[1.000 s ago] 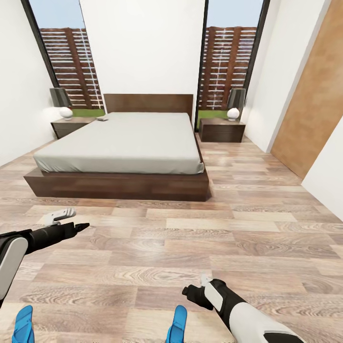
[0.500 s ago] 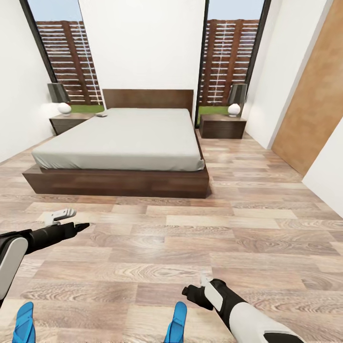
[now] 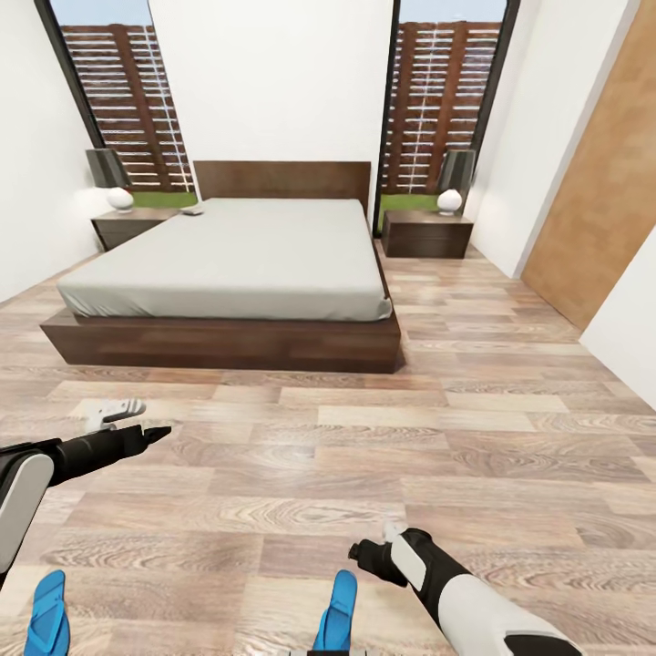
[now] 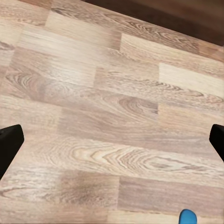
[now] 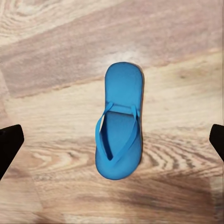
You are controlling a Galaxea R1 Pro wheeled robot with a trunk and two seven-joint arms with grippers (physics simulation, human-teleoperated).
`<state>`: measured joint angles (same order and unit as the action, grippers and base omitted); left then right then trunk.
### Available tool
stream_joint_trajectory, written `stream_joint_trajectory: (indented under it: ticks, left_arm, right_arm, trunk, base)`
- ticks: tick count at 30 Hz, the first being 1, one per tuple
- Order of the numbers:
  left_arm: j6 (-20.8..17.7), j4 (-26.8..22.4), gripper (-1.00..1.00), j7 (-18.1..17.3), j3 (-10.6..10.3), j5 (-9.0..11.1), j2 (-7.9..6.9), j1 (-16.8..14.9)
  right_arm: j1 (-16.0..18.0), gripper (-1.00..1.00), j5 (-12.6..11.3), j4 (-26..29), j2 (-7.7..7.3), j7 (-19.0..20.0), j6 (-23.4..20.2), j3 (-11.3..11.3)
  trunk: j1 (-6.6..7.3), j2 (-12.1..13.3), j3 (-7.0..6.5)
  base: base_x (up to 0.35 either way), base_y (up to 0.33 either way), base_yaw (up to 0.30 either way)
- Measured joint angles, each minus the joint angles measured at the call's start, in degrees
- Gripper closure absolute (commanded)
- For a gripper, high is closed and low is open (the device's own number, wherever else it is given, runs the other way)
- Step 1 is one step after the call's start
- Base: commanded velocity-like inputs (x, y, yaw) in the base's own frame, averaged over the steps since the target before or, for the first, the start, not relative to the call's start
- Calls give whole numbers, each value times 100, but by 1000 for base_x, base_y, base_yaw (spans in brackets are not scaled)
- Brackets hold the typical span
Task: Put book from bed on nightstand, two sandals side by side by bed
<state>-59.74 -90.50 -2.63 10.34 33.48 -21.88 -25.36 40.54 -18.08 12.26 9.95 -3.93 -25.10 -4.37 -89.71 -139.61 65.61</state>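
The bed (image 3: 237,260) fills the middle of the bedroom, with a nightstand on its left (image 3: 132,223) and another on its right (image 3: 426,235). At the mattress's far left corner lies the book (image 3: 192,211), small and flat. Two blue sandals rest on the floor close to me, one at the left (image 3: 46,620) and one in the centre (image 3: 339,609). My left gripper (image 3: 128,424) is open over bare floor. My right gripper (image 3: 372,554) hangs open above the centre sandal (image 5: 119,121), which lies between its fingertips (image 5: 10,142) without touching them.
A lamp stands on each nightstand, the left one (image 3: 111,178) and the right one (image 3: 453,182). Tall windows flank the headboard. A brown door (image 3: 597,182) is on the right wall. Wood-plank floor (image 3: 474,437) stretches between me and the bed. A blue sandal tip (image 4: 188,217) edges the left wrist view.
The whole head view has shifted a little, so the bed and sandals sit slightly higher in the picture. Both arms hold the same pose and nothing has been grasped.
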Motion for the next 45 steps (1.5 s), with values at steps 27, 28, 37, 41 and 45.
stream_joint_trajectory:
  ticks: [27,28,37,41,45]
  left_arm:
    - [0,0,-100,8,-18,-16,0,0]
    - [0,0,-100,8,-18,-17,0,0]
    - [0,0,-100,8,-20,-18,0,0]
    - [0,0,-100,8,-20,-18,0,0]
    - [0,0,-100,8,-20,-18,0,0]
  right_arm:
    - [161,-100,70,436,-14,2,-541,21]
    - [162,-100,71,440,-15,2,-546,21]
    - [164,-100,73,456,-16,6,-563,25]
    - [164,-100,73,457,-16,9,-565,27]
    - [164,-100,72,458,-16,13,-566,28]
  trunk:
    - [0,0,255]
    - [0,0,264]
    - [0,0,349]
    - [0,0,387]
    - [0,0,425]
  base:
    - [0,0,0]
    - [0,0,0]
    - [0,0,0]
    - [0,0,0]
    - [0,0,0]
